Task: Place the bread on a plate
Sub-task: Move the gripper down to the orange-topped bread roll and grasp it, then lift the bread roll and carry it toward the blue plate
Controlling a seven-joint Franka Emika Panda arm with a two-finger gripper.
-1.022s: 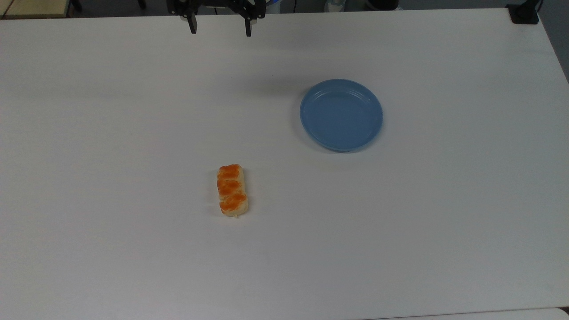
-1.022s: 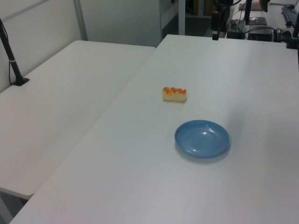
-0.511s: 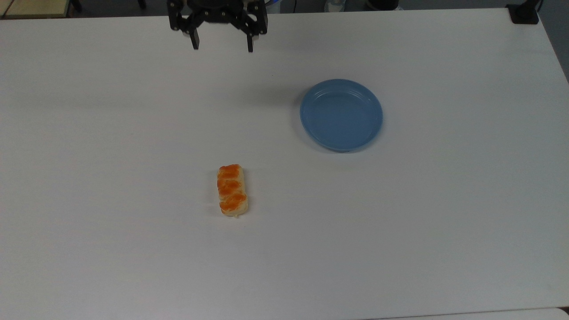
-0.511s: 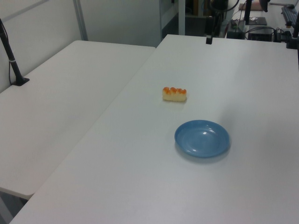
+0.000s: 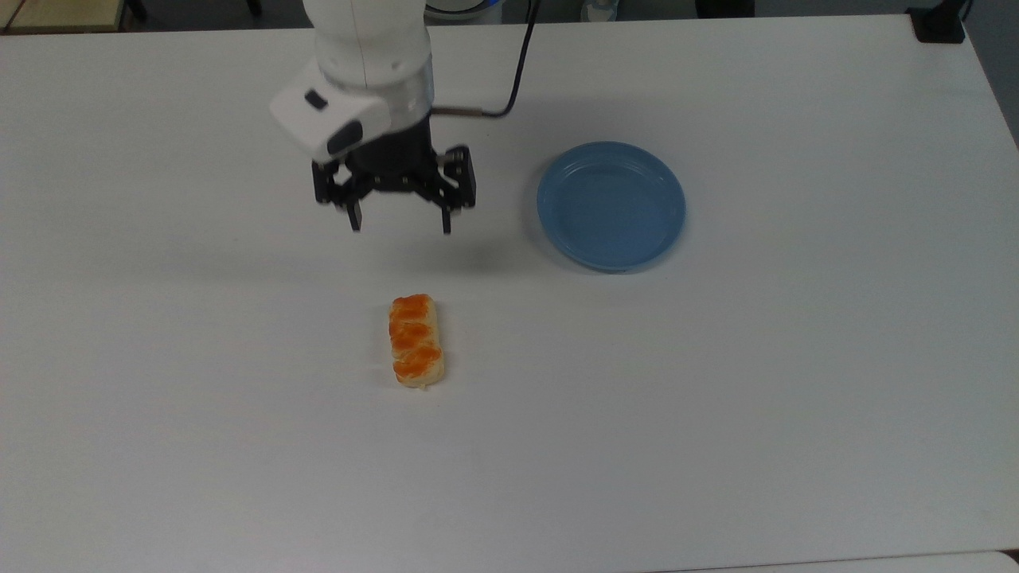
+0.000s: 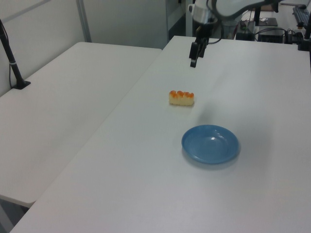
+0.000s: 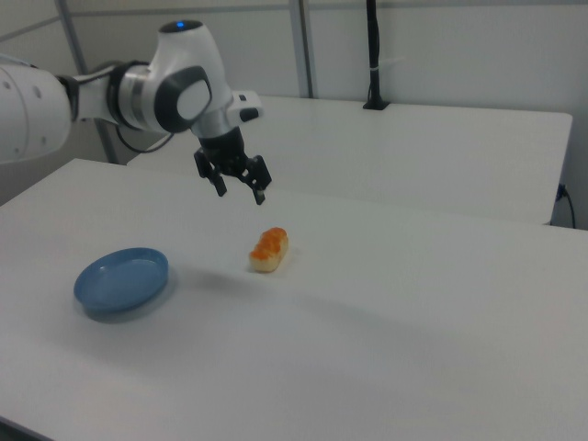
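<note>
Hanging above the white bench (image 5: pixel 716 398), the pincer (image 5: pixel 400 224) points its two dark fingers down, spread wide, with nothing between them. In the top view it sits above the bread in the picture, nearer the top edge, and to the left of the plate. In the right view the pincer (image 7: pixel 240 192) is raised clear of the bench surface, and its fingers are apart from every object.

The bread (image 5: pixel 415 341) lies flat on the bench, its long side running up and down in the top view, with three glossy orange-brown bumps facing up and pale sides. In the left view the bread (image 6: pixel 181 97) lies between the pincer (image 6: pixel 193 62) and the plate (image 6: pixel 210 143). In the right view the bread (image 7: pixel 269 250) rests just below and to the right of the pincer.

The blue plate (image 5: pixel 611 205) sits on the bench, well apart from the bread, to the top view's right. Its ridged rim is visible and its inside is bare. In the right view the plate (image 7: pixel 121 278) lies toward the left, apart from the bread.

A white arm (image 5: pixel 366 56) carries the pincer, and a dark cable (image 5: pixel 516 76) runs beside it.
</note>
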